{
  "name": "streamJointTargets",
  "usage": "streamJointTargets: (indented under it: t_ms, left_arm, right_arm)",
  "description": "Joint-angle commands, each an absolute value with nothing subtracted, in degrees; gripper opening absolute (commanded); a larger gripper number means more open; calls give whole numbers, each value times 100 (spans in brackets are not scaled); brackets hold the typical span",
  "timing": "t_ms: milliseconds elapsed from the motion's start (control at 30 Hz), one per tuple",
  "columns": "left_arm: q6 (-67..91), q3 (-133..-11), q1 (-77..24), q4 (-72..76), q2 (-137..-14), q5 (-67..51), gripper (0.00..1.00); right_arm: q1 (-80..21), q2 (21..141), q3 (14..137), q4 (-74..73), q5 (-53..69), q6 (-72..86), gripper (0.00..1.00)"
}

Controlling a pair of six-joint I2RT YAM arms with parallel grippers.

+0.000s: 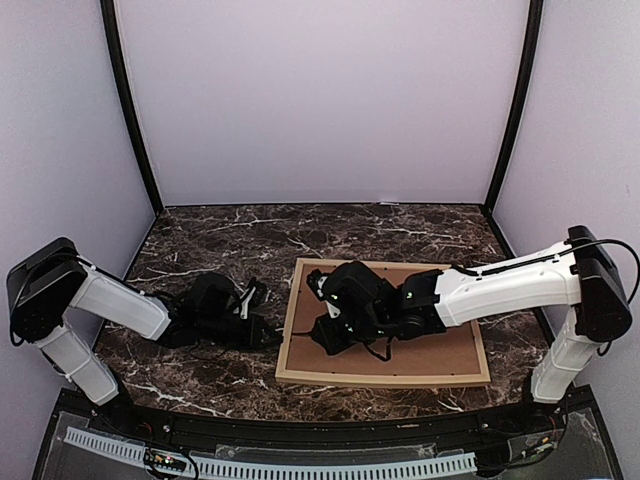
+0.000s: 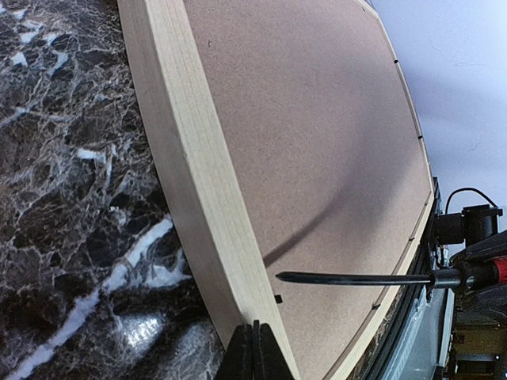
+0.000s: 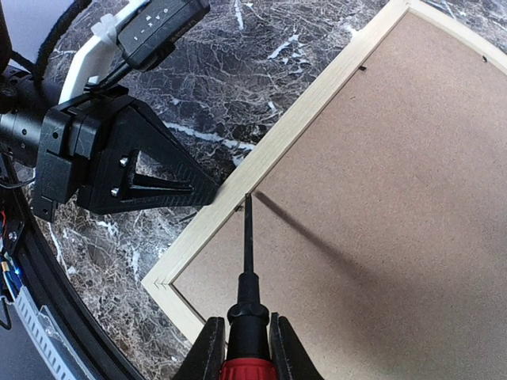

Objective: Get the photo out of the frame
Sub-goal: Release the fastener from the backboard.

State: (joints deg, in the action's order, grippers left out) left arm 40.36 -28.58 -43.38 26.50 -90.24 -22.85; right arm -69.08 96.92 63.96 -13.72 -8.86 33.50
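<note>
1 screwdriver (image 3: 248, 293), tip at the frame (image 3: 273, 150)

Top: high at the near side, looking down and forward over the whole counter (image 1: 200, 240).
Left wrist: very close, low beside the frame (image 2: 198, 182), facing across its back.
Right wrist: close above the frame's near-left corner, looking down along the screwdriver (image 3: 247, 237).
Shared: frame's left rail in all three; screwdriver in both wrist views.

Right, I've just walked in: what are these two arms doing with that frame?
The frame lies face down on the table, brown backing board in place. The right arm's fingers hold a red-handled screwdriver, its tip at the board's edge beside the rail. The left arm's fingers, shut, press against that rail from outside.
</note>
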Motion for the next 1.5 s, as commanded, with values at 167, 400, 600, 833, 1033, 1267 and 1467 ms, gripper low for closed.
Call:
streamJointTargets:
  t_ms: [167,400,600,833,1033,1267,1467]
  left_arm:
    - [4048,-2722,-4401,2295,-9061,-2354,3]
    - [4051,-2732,-4405,2306,-9081,-2347,3]
    - [4053,-2748,-4409,2326,-9110,-2364,3]
    - [4046,-2743,-4408,2315,-9118,-2356,3]
    - [4052,-2751,-4405,2338,-9137,-2364,3]
    - [4055,-2735,-4408,2344,-9147,-2373,3]
    - [4067,-2721,-4408,2372,-9155,-2375,3]
  right_arm:
    - [-6890,9563,6428,-1313,-889,3411,0]
    - [-6894,9501,6163,-1186,-757,3595,0]
    - [-6911,9605,6209,-1103,-714,3628,0]
    - [-6938,9512,6190,-1094,-660,3627,0]
    - [-6958,9531,6127,-1022,-597,3669,0]
    - [-6967,9565,6152,-1002,-567,3678,0]
    - [-6973,9530,6144,-992,-575,3674,0]
